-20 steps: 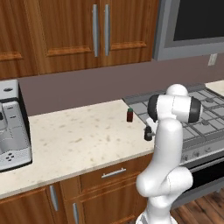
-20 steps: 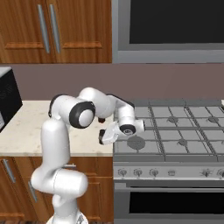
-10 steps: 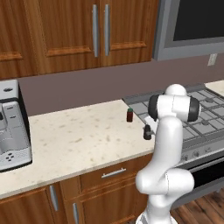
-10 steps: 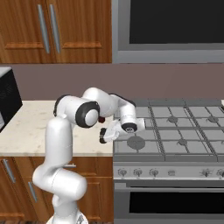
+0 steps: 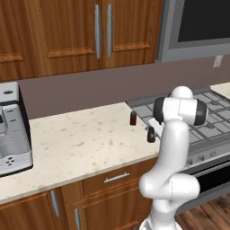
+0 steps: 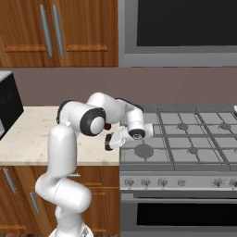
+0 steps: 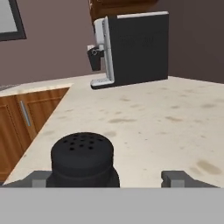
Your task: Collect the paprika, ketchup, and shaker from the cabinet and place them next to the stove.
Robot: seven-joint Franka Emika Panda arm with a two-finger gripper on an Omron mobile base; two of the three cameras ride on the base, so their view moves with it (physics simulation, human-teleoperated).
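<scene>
Tool (image 7: 107, 177) stands apart around the shaker (image 7: 83, 160) beside the stove (image 6: 185, 139); light, rigid, smooth; grip its body.

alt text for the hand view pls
A black shaker with a perforated domed top stands on the speckled counter, between the two open fingers. Further along the counter, a dark and silver coffee machine stands against the wall.

The shaker's (image 7: 83, 159) lower body is cut off at the hand view's bottom. In the right base view, the shaker (image 6: 109, 142) is partly hidden by the gripper (image 6: 115, 140). The stove's (image 5: 211, 123) right part is cropped.
</scene>
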